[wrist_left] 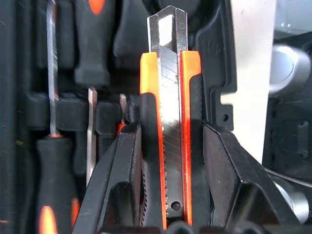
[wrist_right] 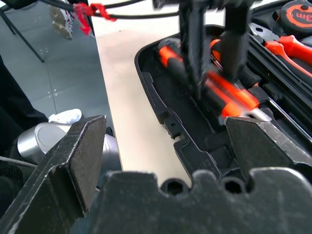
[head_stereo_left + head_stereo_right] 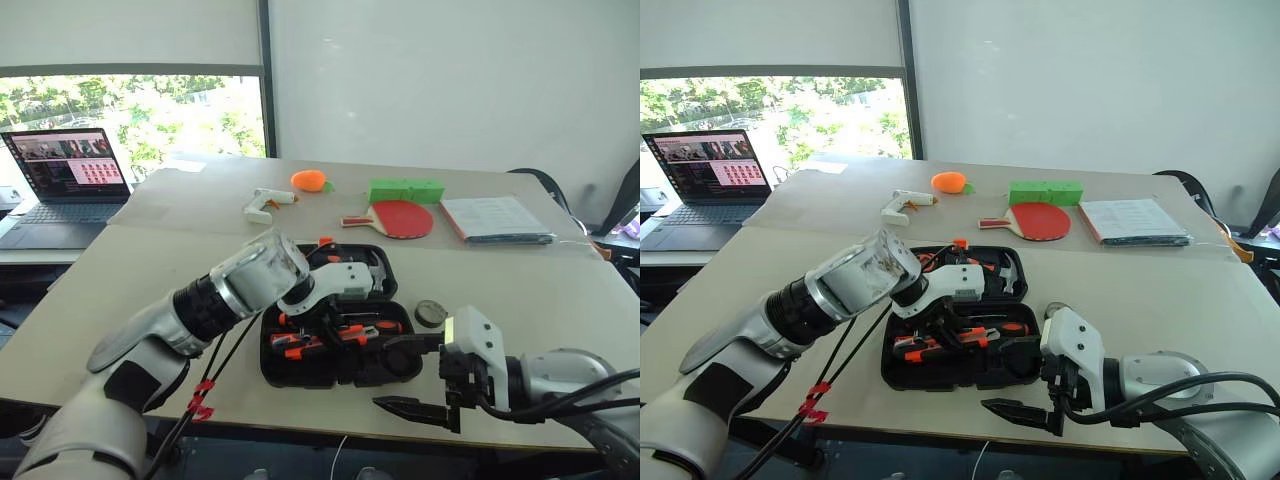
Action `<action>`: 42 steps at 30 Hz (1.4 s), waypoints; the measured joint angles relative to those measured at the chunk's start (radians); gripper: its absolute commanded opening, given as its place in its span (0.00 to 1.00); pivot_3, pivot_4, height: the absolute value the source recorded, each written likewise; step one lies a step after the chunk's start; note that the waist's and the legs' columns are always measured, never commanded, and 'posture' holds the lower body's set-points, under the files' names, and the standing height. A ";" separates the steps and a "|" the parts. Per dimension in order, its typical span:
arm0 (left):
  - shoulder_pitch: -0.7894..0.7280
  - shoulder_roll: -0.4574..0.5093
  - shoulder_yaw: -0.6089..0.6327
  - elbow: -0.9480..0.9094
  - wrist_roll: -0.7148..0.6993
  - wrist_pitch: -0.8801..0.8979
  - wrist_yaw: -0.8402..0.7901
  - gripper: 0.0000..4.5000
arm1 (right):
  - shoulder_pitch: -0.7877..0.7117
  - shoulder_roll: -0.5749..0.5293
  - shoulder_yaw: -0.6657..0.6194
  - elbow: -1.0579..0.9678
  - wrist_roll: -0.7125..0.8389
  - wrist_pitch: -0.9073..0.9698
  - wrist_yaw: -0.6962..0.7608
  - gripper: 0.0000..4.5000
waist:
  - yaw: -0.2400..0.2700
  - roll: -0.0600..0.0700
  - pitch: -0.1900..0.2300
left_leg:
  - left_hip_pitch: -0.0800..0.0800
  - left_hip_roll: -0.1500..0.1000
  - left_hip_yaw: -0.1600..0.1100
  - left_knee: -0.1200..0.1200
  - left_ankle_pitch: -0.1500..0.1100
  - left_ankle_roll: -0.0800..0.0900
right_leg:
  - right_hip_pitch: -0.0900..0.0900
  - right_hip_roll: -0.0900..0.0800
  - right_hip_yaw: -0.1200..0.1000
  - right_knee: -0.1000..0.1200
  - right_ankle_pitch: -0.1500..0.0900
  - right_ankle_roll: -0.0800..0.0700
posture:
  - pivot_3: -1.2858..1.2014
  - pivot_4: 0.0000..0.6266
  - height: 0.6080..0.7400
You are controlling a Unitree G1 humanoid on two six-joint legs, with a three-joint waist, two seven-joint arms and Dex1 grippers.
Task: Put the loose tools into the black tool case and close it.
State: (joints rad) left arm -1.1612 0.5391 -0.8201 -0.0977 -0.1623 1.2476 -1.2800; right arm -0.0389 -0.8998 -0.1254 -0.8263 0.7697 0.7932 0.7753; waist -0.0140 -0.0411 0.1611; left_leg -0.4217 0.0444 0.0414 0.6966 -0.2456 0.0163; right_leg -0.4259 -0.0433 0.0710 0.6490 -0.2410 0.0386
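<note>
The black tool case (image 3: 272,372) lies open near the table's front edge, with orange-and-black tools in its slots. My left gripper (image 1: 170,131) points down over the case, shut on the black-and-orange utility knife (image 1: 170,112), whose blade end sticks out past the fingers. Two screwdrivers (image 1: 56,185) lie in slots beside it. My right gripper (image 3: 405,375) hangs open at the case's front right corner with nothing between its fingers. A small dark tape roll (image 3: 431,313) lies on the table just right of the case.
At the back of the table lie a white glue gun (image 3: 268,203), an orange object (image 3: 309,180), a green block (image 3: 405,190), a red paddle (image 3: 400,217) and a booklet (image 3: 495,217). A laptop (image 3: 65,180) stands open at far left.
</note>
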 measured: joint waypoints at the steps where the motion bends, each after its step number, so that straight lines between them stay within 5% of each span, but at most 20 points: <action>1: 0.002 0.002 -0.012 -0.009 -0.001 0.000 0.002 0.31 | 0.000 0.002 -0.001 -0.001 0.001 0.001 -0.007 1.00 | 0.001 0.000 0.000 | 0.000 0.000 0.000 0.000 0.000 0.000 | 0.000 0.000 0.000 0.000 0.000 0.000 | 0.52 0.24 0.97; 32: 0.061 -0.047 0.005 -0.077 -0.109 0.067 0.146 0.31 | 0.005 0.003 0.011 -0.014 0.038 0.004 -0.057 1.00 | 0.019 0.004 -0.003 | 0.001 -0.001 -0.001 0.000 0.000 0.000 | 0.003 0.000 0.000 -0.001 0.000 0.001 | 0.52 0.24 0.97; 33: 0.061 -0.044 0.003 -0.077 -0.112 0.062 0.147 0.48 | 0.004 0.003 0.014 -0.013 0.038 0.004 -0.057 1.00 | 0.019 0.004 -0.003 | 0.001 -0.001 -0.001 0.000 0.000 0.000 | 0.003 0.000 0.000 -0.001 0.000 0.001 | 0.52 0.24 0.97; 40: 0.062 -0.034 -0.002 -0.075 -0.158 0.040 0.123 1.00 | -0.023 0.003 0.036 -0.007 0.037 0.004 -0.059 1.00 | 0.021 0.005 -0.003 | 0.002 -0.001 -0.001 0.001 0.000 0.000 | 0.004 0.000 0.000 -0.001 0.000 0.000 | 0.52 0.24 0.97; 42: 0.056 -0.032 0.026 -0.060 -0.188 0.052 0.109 1.00 | -0.023 0.003 0.038 -0.007 0.037 0.004 -0.058 1.00 | 0.021 0.005 -0.003 | 0.002 -0.001 -0.001 0.002 0.000 0.000 | 0.004 0.000 0.000 -0.001 0.000 0.001 | 0.52 0.24 0.97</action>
State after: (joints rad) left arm -1.1054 0.5073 -0.7939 -0.1575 -0.3500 1.2995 -1.1711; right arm -0.0621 -0.8969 -0.0875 -0.8331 0.8071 0.7973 0.7168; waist 0.0068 -0.0365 0.1584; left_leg -0.4199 0.0435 0.0407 0.6986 -0.2452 0.0160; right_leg -0.4224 -0.0434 0.0709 0.6482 -0.2413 0.0392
